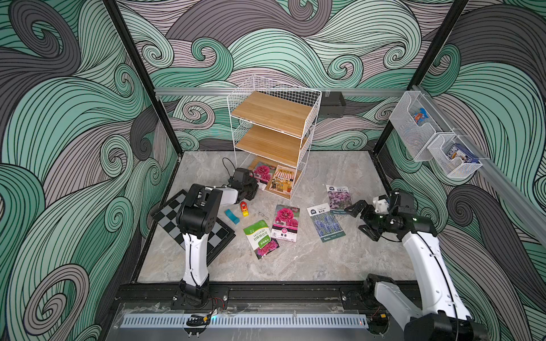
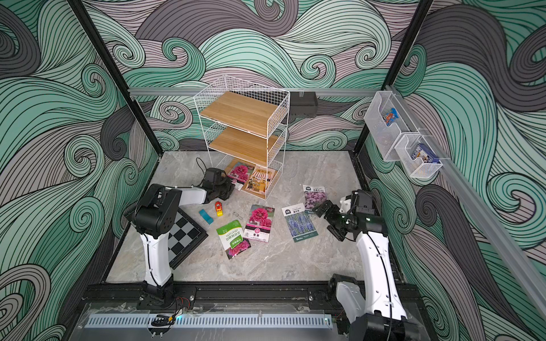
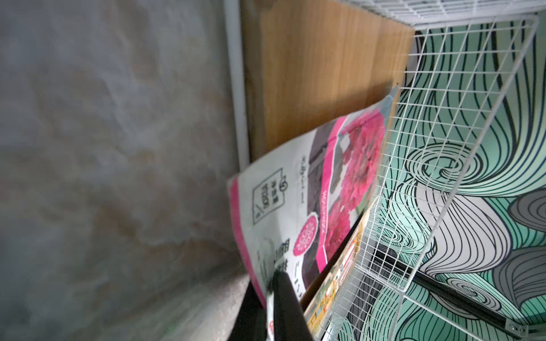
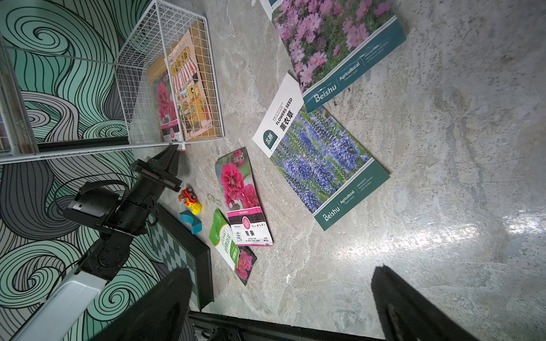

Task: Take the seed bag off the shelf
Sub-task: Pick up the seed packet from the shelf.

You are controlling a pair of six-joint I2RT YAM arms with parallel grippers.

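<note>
Left gripper [image 3: 267, 290]: jaws pressed together, pinching the near corner of the pink-flower seed bag [image 3: 325, 192]. Bag sits on the bottom board of the shelf [image 1: 273, 88], centre frame in both top views. Right gripper [image 1: 354, 220], right of centre: spread wide, holding nothing, above the table [image 1: 325, 265].

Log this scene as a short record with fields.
shelf: three wooden tiers, upper two bare
bottom tier: pink-flower seed bag beside shop-picture packet
left gripper: jaws shut on the seed bag's corner
right gripper: jaws open, empty, over the table
other items on table: chessboard, toy car, blue block
</note>
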